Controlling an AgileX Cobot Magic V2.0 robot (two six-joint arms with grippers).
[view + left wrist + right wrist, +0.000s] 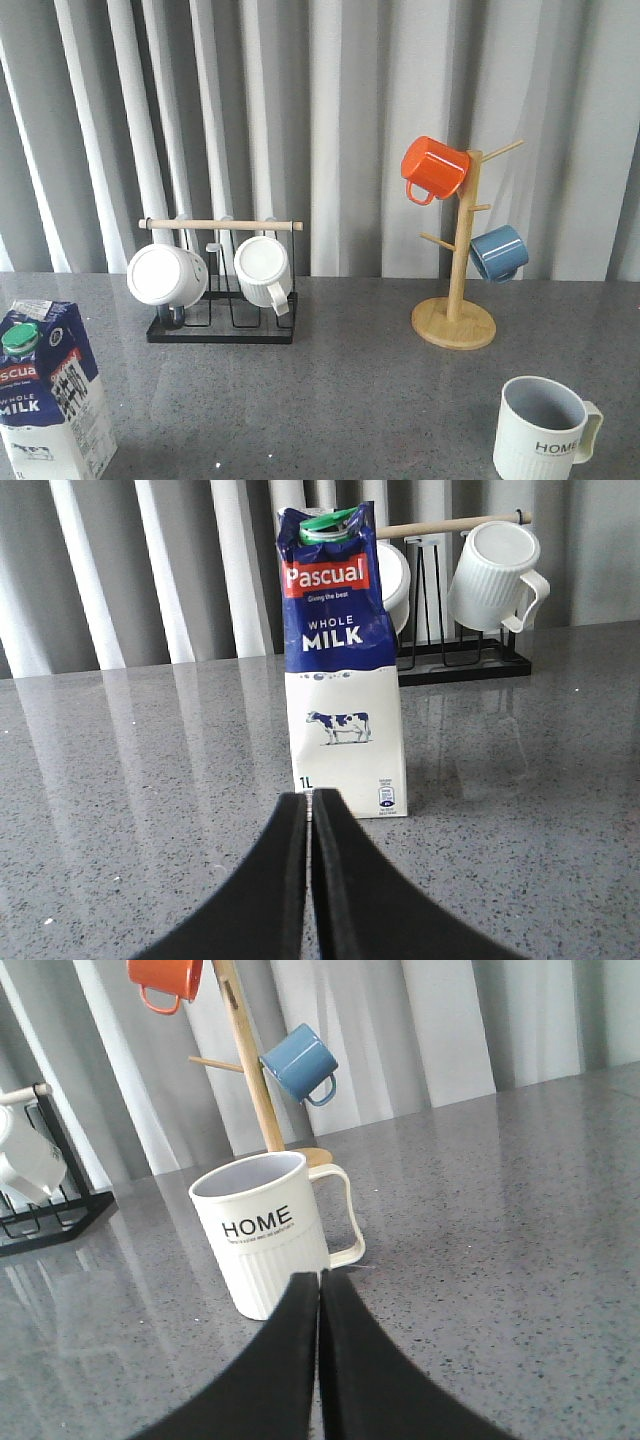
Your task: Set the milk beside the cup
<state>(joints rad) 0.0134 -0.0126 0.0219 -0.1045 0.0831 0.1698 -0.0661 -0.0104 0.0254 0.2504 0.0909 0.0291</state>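
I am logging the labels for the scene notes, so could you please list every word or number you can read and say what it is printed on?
"Pascual": red band on the milk.
"WHOLE MILK": white lettering on its blue part.
"1L": bottom corner of the carton's front.
"HOME": dark lettering on the cup.
"Giving the best": small line under "Pascual".
Fine print beside "1L", tiny line under "HOME": too small to read.
Rack mugs, orange mug, blue mug: no text visible.
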